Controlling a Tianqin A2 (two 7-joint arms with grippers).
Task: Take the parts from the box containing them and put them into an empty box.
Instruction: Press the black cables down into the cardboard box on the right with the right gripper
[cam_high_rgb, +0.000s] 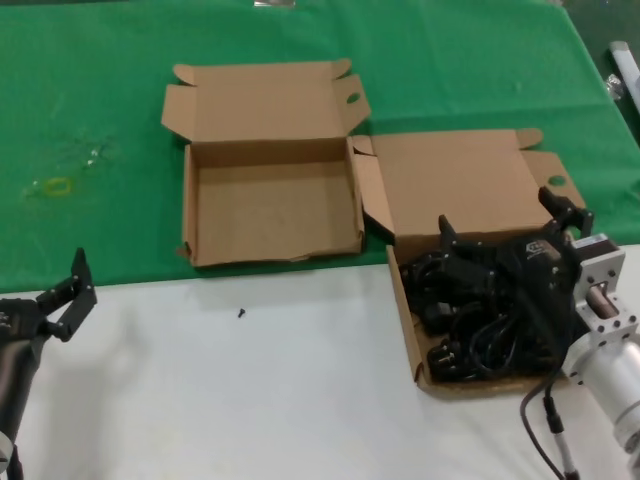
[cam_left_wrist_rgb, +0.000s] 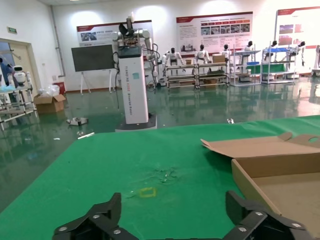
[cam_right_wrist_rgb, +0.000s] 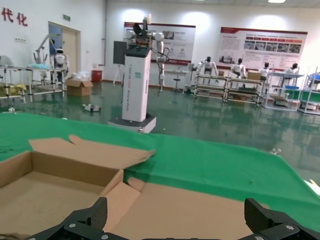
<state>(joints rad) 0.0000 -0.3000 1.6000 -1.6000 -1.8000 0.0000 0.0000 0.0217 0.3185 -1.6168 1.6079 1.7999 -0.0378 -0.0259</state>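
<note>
Right gripper (cam_high_rgb: 505, 218) sits nearest in the head view, low at the table's right front corner, hanging over the box containing them (cam_high_rgb: 470, 190); its two black fingers stand wide apart, clamped on nothing, one tip near the box's left wall and the other by the lid's right flap. Black parts (cam_high_rgb: 470, 320), a tangle of cables and plugs, fill that box's tray, partly hidden by the arm. Tray rests on the white front strip of the table (cam_high_rgb: 250, 400), lid lying back onto the green cloth (cam_high_rgb: 100, 100). Empty box (cam_high_rgb: 272, 200) lies to its left, mid-table on the green cloth, lid folded back toward the far edge, front wall wavy, near corners of the two boxes almost touching. Left gripper (cam_high_rgb: 72, 290) is parked at the table's left front edge, fingers apart, holding nothing, well apart from both boxes. Small dark speck (cam_high_rgb: 241, 313) lies on the white strip just in front of the empty box. Left wrist view: left gripper (cam_left_wrist_rgb: 172, 215) w/ both fingertips spread, green cloth between them, empty box (cam_left_wrist_rgb: 280, 175) off to one side. Right wrist view: right gripper (cam_right_wrist_rgb: 175, 220) w/ fingertips wide apart above the cardboard lid (cam_right_wrist_rgb: 200, 210), empty box (cam_right_wrist_rgb: 50, 190) beside it.
</note>
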